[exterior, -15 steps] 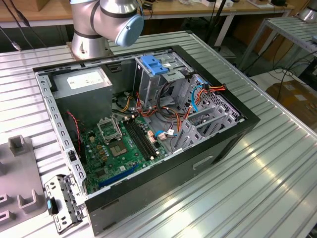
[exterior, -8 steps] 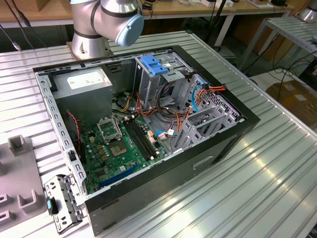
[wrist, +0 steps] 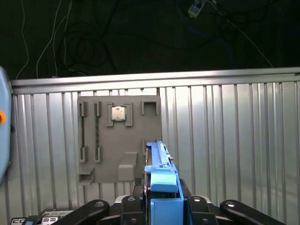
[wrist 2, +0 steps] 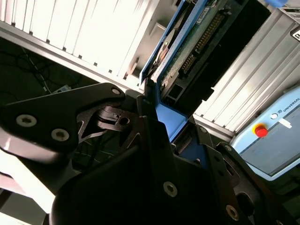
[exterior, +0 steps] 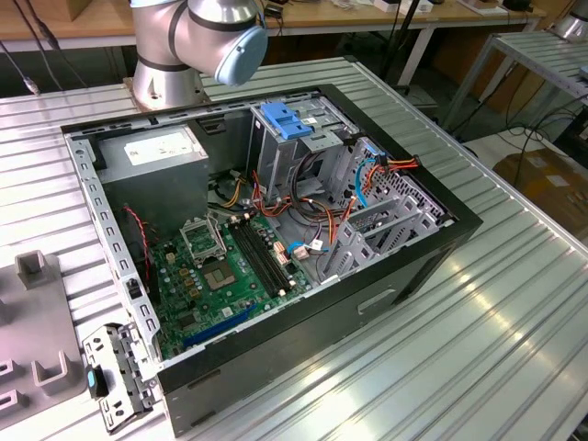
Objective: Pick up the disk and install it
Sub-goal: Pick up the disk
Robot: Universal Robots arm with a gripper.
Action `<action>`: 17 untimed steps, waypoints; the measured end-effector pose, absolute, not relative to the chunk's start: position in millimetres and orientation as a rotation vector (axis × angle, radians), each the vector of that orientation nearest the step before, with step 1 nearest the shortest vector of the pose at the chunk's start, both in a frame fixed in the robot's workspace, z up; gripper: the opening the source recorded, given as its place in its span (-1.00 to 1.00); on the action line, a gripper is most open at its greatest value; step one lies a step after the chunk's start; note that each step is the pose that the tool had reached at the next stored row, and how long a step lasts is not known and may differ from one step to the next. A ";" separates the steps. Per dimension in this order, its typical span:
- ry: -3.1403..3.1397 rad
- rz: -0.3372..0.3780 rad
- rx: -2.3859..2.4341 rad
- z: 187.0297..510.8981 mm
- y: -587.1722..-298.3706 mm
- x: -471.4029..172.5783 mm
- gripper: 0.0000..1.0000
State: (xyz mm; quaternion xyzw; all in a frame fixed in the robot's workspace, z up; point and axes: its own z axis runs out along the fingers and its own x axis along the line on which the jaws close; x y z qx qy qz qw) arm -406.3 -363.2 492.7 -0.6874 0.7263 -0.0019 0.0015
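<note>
**Disk clamped in gripper, held off the table**

Gripper (wrist: 161, 199) is closed narrow on the disk (wrist 2: 197, 42), fingers pinching the blue bracket (wrist: 164, 180) at one end. The disk stands edge-on out of the jaws, circuit-board side showing in the second wrist view. It hangs in the air, touching nothing else. Beneath it in the first wrist view are a grey fixture plate (wrist: 110, 150) and the ribbed metal table (wrist: 234, 140), both well apart from the disk.

In the exterior view the open computer case (exterior: 413, 266) lies on its side. Its drive cage (exterior: 303, 152) sits at the far end, with loose cables (exterior: 400, 163) just beside it.

Judgement: pick-up looks done, install is not. For a good carry:
- hold the pinch firm, since it sits on plastic at one end and the free end could swing
- square the disk's edges to the cage opening
- steer clear of the cables
</note>
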 end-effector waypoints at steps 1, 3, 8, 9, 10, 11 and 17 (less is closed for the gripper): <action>2.279 -0.006 -2.157 492.7 -363.2 -405.2 -0.25; 2.279 -0.006 -2.157 492.7 -363.2 -402.8 -0.25; 2.279 -0.006 -2.157 492.7 -363.3 -396.3 -0.25; 2.279 -0.006 -2.158 492.7 -363.3 -395.2 -0.25; 2.279 -0.006 -2.157 492.7 -363.3 -393.2 -0.25; 2.279 -0.006 -2.157 492.7 -363.2 -392.2 -0.25; 2.279 -0.006 -2.158 492.7 -363.3 -381.5 -0.25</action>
